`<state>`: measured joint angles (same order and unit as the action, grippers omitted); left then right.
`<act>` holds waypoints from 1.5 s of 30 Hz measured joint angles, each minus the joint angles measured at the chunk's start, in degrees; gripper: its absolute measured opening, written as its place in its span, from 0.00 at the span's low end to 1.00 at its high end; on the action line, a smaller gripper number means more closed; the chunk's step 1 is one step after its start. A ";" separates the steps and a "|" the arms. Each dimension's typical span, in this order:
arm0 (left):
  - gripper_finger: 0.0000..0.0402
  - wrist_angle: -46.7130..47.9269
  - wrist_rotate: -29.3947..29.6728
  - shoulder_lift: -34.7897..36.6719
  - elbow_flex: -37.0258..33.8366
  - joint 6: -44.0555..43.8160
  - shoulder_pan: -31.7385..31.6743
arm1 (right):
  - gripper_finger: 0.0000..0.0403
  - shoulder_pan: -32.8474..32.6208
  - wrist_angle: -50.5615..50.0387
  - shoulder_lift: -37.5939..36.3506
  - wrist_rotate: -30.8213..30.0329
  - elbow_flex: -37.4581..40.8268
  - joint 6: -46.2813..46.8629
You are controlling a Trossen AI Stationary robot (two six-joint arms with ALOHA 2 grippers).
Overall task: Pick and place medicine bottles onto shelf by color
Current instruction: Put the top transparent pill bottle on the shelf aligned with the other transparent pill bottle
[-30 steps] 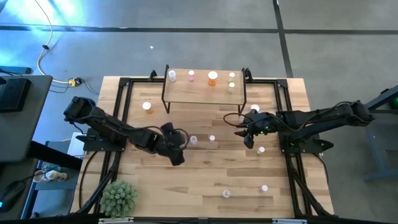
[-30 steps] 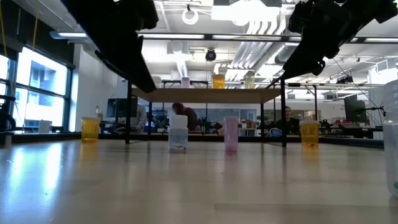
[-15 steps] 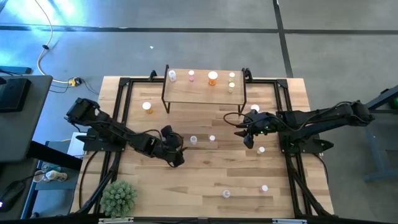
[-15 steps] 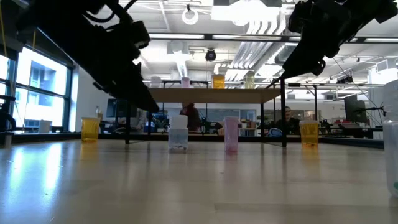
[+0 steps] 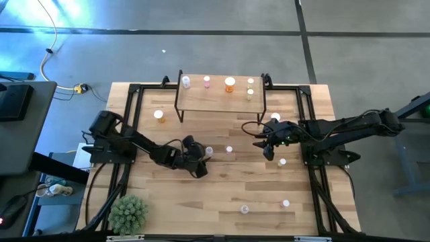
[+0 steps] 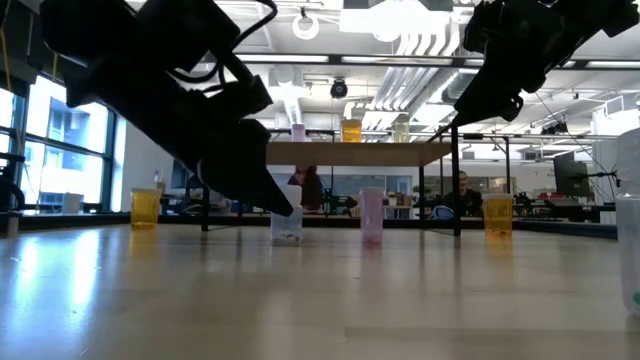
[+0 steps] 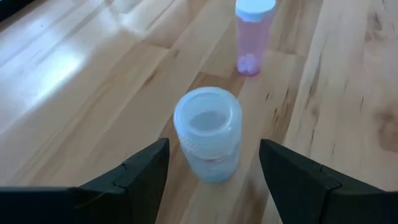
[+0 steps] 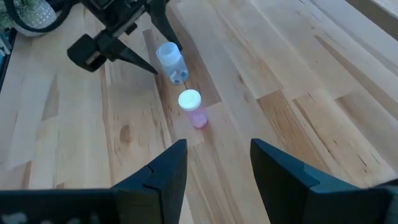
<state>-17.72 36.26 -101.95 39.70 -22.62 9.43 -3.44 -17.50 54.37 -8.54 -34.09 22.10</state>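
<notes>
A whitish-blue medicine bottle [image 7: 208,134] with a white cap stands upright on the table, and a pink one [image 7: 254,34] stands just beyond it. My left gripper [image 7: 214,171] is open and low. Its fingertips sit on either side of the whitish-blue bottle's [image 5: 209,151] near side, apart from it. In the low view its tip [image 6: 285,205] reaches that bottle [image 6: 287,222]. My right gripper [image 5: 269,149] hangs open and empty above the table, right of the pink bottle [image 5: 229,149]. The shelf [image 5: 220,97] at the far side carries several bottles.
An orange bottle [image 5: 159,115] stands left of the shelf. White-capped bottles stand at the right [image 5: 282,161], near the shelf's right leg [image 5: 275,117] and by the near edge [image 5: 244,209] [image 5: 285,202]. A green spiky plant ball [image 5: 127,212] sits at the near left corner.
My left gripper has come down toward the table and moved a little toward the right, up to the whitish-blue bottle, tipping its fingers lower. Its fingers stay apart. The bottles have not moved.
</notes>
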 joint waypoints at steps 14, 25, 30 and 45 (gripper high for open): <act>0.60 -8.56 1.93 -0.57 0.00 3.70 -0.11 | 0.42 0.00 0.00 0.00 -0.02 0.00 -0.01; 0.43 -7.81 0.07 -0.57 0.02 3.78 -1.62 | 0.42 0.00 -0.02 0.00 -0.06 0.00 -0.01; 0.35 -7.81 -0.04 -0.55 0.02 3.72 -1.94 | 0.42 0.00 -0.02 0.00 -0.14 0.00 -0.02; 0.32 -9.26 -1.07 -0.20 0.02 3.17 -1.92 | 0.42 0.00 -0.02 0.00 -0.22 0.00 -0.03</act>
<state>-26.98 35.20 -102.15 39.72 -19.45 7.51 -3.44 -17.52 54.37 -8.75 -34.09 22.06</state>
